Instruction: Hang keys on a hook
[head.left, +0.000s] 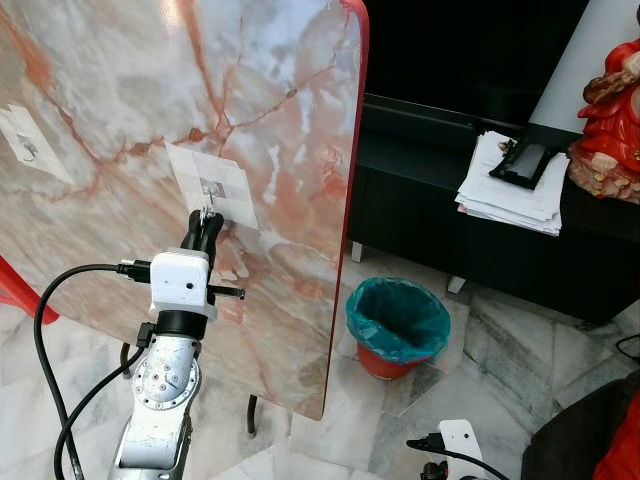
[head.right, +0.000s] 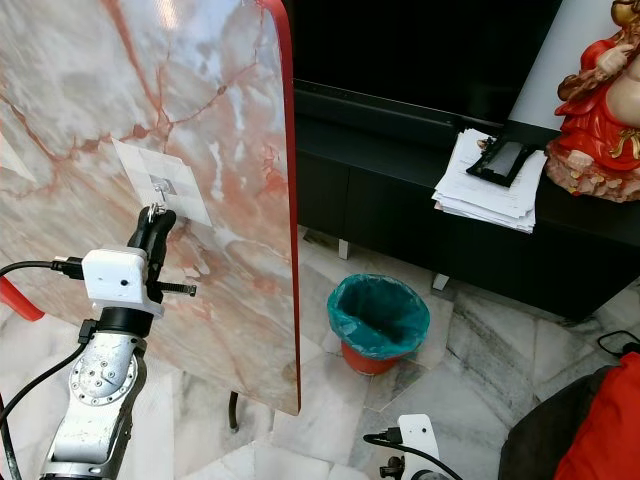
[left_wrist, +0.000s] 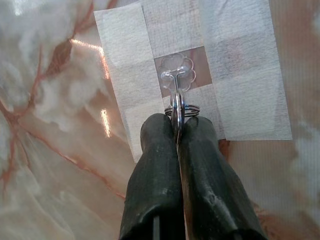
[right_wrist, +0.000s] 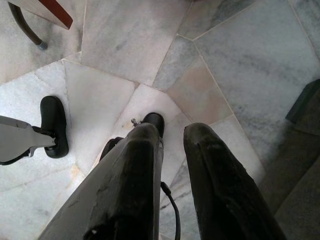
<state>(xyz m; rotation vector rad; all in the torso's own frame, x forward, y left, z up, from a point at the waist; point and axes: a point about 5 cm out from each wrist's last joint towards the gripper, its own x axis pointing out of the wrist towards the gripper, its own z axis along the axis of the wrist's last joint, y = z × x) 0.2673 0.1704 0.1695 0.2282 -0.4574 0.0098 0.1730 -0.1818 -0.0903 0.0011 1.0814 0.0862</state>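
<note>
We are seeing the left arm reaching up and forward, its wrist angled toward a tilted marble-patterned board (head.left: 120, 90) with a red edge, and the left gripper (head.left: 204, 225) is pressing its tips right at a clear hook (left_wrist: 177, 80) stuck on a white taped patch (left_wrist: 240, 75) on that board. In the left wrist view the two black fingers (left_wrist: 155, 170) are lying closed against each other, pinching a metal key ring (left_wrist: 179, 111) between their tips; the ring is sitting just below the hook's stem, touching or overlapping it, and we cannot tell whether it is actually hanging on the hook. The head views are showing only a small glint of metal above the fingertips, so the ring's detail is coming from the wrist camera alone. The head views are giving us the wider scene: a red bin (head.left: 398, 325) lined with a teal bag standing on the marble floor just beside the board's lower edge, a dark low cabinet (head.left: 420, 200) behind it carrying a stack of papers (head.left: 505, 190) with a dark device on top, and a red figurine (head.left: 612, 110) at the far right. The right arm is hanging low, and the right gripper (right_wrist: 170, 145) is pointing down at the floor tiles (right_wrist: 240, 45), its fingers standing slightly apart with nothing between them; one robot foot (right_wrist: 54, 125) is showing beside them.
</note>
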